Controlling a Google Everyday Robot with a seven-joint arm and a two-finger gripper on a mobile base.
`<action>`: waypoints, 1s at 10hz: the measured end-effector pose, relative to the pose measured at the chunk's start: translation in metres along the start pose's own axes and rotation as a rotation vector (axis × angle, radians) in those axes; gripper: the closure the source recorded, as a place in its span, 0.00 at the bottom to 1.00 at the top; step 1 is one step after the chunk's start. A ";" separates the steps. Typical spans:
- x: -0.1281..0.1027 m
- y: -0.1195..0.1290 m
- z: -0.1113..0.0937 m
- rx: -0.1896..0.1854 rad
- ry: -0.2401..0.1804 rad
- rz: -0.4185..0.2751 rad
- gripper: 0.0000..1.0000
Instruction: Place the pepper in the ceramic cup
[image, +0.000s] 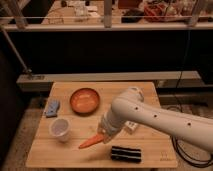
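One pale wooden rectangular tabletop (117, 90), one smooth white rounded arm (150, 117), one round orange-brown bowl (84, 100), one black oblong object (125, 153), one small pale white ceramic cup (60, 129), one crumpled blue cloth (52, 107), one slim tapered orange-red pepper (89, 142). Gripper (104, 134) is front-centre over the tabletop, jaws clamped on the pepper's thick end. The pepper slants down-left, its tip just right of the cup and apart from it.
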 end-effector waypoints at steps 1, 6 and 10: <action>0.001 -0.013 -0.009 0.005 0.018 -0.018 1.00; 0.009 -0.112 -0.021 -0.013 0.077 -0.136 1.00; -0.026 -0.171 -0.004 -0.072 0.087 -0.233 1.00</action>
